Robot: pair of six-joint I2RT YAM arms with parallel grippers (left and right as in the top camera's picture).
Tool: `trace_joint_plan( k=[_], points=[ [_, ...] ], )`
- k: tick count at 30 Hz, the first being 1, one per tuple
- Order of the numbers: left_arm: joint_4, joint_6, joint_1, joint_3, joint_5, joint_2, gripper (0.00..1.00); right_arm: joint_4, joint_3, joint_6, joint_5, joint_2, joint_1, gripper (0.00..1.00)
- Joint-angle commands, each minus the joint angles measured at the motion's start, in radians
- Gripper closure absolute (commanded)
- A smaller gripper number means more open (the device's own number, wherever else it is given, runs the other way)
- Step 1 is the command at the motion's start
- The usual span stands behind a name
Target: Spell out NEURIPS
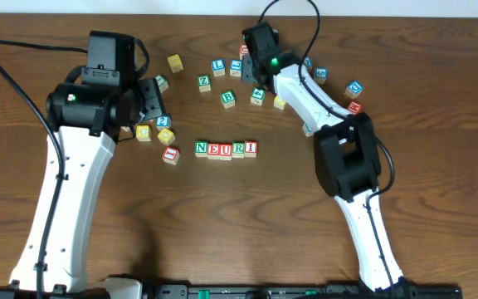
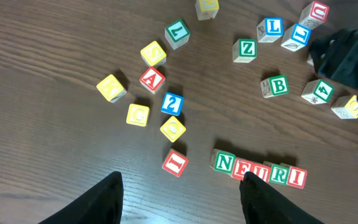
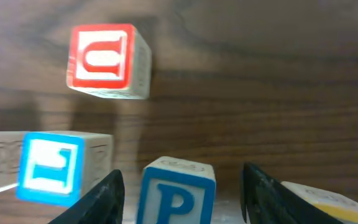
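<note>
Five cubes stand in a row reading N, E, U, R, I (image 1: 226, 149), also seen in the left wrist view as the lettered row (image 2: 261, 170). My right gripper (image 3: 182, 172) hangs at the back of the table (image 1: 247, 70), its fingers either side of the blue P cube (image 3: 178, 194). A gap shows on each side of the cube, wider on the right, so the gripper is open. My left gripper (image 2: 181, 178) hovers open over bare wood left of the row (image 1: 154, 98), holding nothing. The P cube is hidden in the overhead view.
A red U cube (image 3: 107, 60) and a blue L cube (image 3: 55, 168) sit close to the P cube, and a yellow cube (image 3: 334, 202) lies just outside the right finger. Loose cubes lie about, among them Z (image 2: 247, 48), B (image 2: 278, 85), A (image 2: 152, 79) and a red I (image 2: 174, 162).
</note>
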Motion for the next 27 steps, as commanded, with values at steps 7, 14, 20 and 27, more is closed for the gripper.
trace_joint_plan(
  k=[7, 14, 20, 27],
  points=[
    [-0.002, 0.01, 0.003, 0.005, -0.018, 0.013, 0.41, 0.033, 0.001, 0.021, 0.026, 0.036, 0.004, 0.57],
    [-0.002, 0.01, 0.003, 0.005, -0.018, 0.013, 0.41, 0.057, 0.002, 0.004, 0.026, 0.036, 0.003, 0.67],
    [-0.002, 0.01, 0.003, 0.005, -0.018, 0.013, 0.41, 0.038, 0.002, -0.014, 0.026, 0.03, 0.002, 0.72],
    [-0.002, 0.01, 0.003, 0.005, -0.017, 0.013, 0.41, 0.017, 0.003, -0.036, 0.026, -0.044, -0.007, 0.76]
  ],
)
